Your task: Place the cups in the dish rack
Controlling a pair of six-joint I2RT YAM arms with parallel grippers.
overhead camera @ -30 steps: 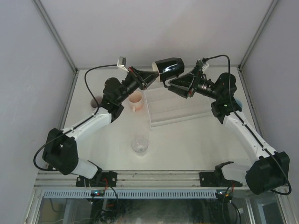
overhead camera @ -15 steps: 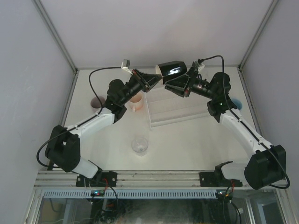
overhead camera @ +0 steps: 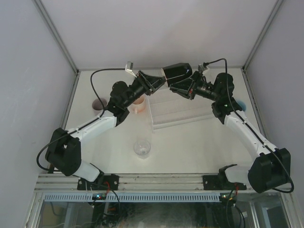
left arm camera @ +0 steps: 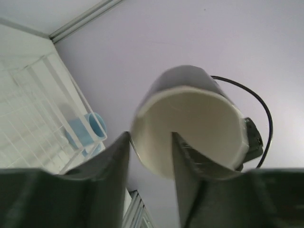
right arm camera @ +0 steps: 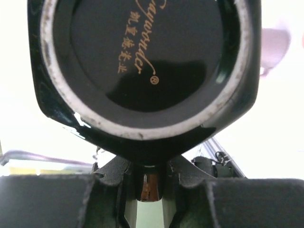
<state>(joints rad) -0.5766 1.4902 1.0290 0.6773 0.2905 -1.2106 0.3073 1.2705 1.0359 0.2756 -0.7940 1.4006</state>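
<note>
The black mug [overhead camera: 176,72], cream inside, hangs on its side in the air over the far edge of the clear dish rack [overhead camera: 178,110]. My right gripper [overhead camera: 175,85] is shut on its handle; the right wrist view shows the mug's black base [right arm camera: 142,57] just above the gripper [right arm camera: 151,175]. My left gripper [overhead camera: 160,81] is open at the mug's mouth. In the left wrist view its fingers [left arm camera: 190,166] straddle the rim of the mug [left arm camera: 190,128], one inside and one outside. On the table are a peach-pink mug [overhead camera: 138,103], a mauve mug [overhead camera: 99,103], a light blue mug [overhead camera: 241,103] and a glass tumbler [overhead camera: 142,147].
The rack [left arm camera: 33,109] holds no cups and lies at the table's middle back, with the blue mug [left arm camera: 85,130] past its right end. Purple walls close in the table on three sides. Both arm bases sit at the near edge.
My left gripper has carried the black mug a little right and lower, and my right gripper has shut on its handle. My left gripper has then opened at the mug's rim.
</note>
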